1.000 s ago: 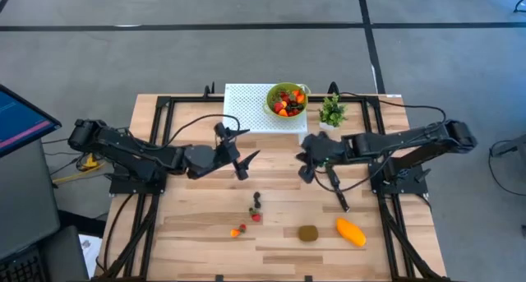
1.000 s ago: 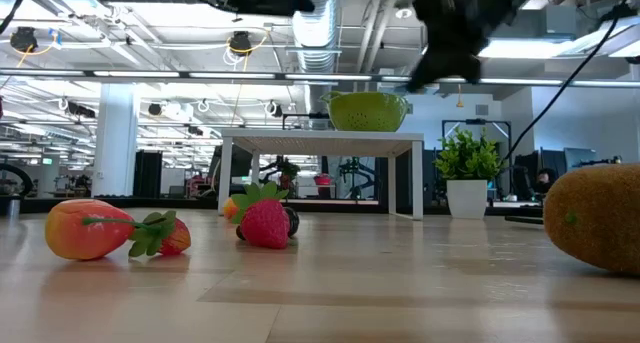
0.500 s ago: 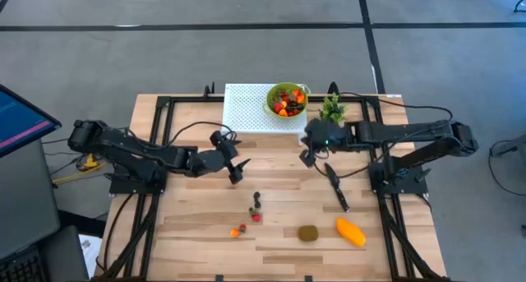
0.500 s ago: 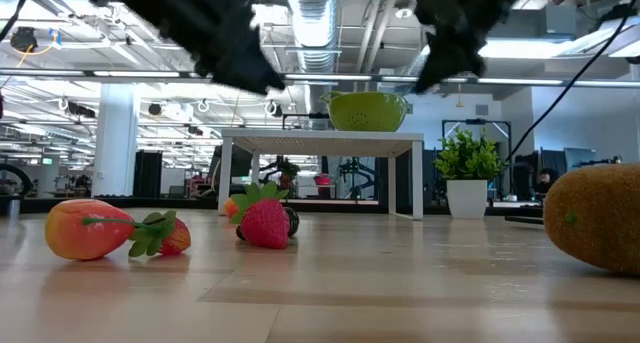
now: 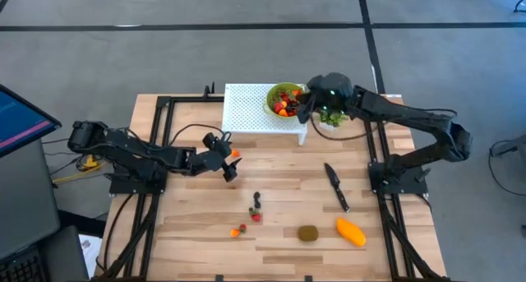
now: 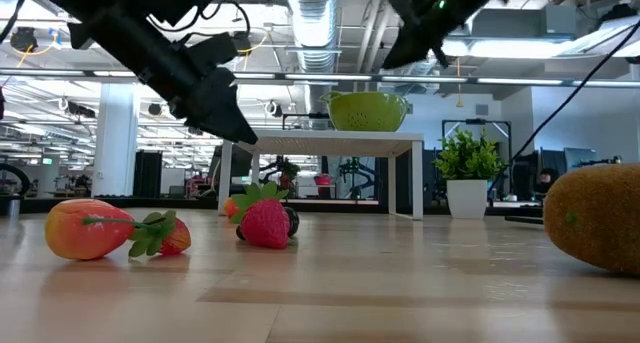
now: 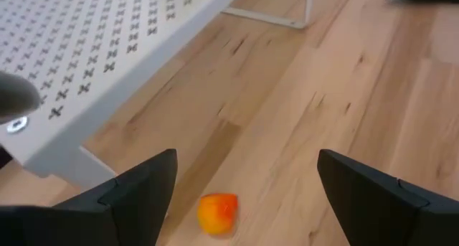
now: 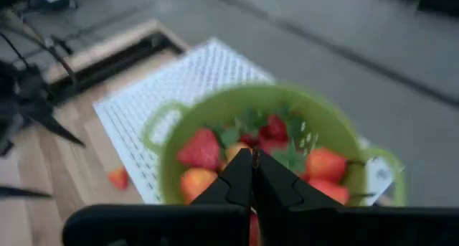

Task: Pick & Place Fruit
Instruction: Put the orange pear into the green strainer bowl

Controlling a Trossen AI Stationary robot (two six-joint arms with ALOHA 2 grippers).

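Note:
A small orange fruit [image 7: 217,212] lies on the wood beside the white perforated stand [image 7: 86,59]. My left gripper [image 7: 247,160] hangs low over it, open, a finger on either side, touching nothing; in the high view this fruit [image 5: 235,153] shows right beside the left gripper [image 5: 229,160]. My right gripper [image 8: 252,160] is shut above the green bowl [image 8: 215,110] of strawberries on the stand [image 5: 246,109], with nothing showing between its fingers. Berries [image 5: 257,203], a brown kiwi [image 5: 308,233] and an orange mango [image 5: 351,231] rest on the table's near half.
A black knife [image 5: 335,186] lies right of centre. A green potted plant [image 5: 333,115] stands by the stand, partly under my right arm. A strawberry [image 6: 267,223] and a peach-coloured fruit [image 6: 88,228] lie on the near planks. Black frame rails run along both table sides.
My left gripper has sunk toward the table and drawn a little toward the left edge, rolling as it went, still open. My right gripper has swung from the table's middle up and toward the far edge, over the green bowl, still shut.

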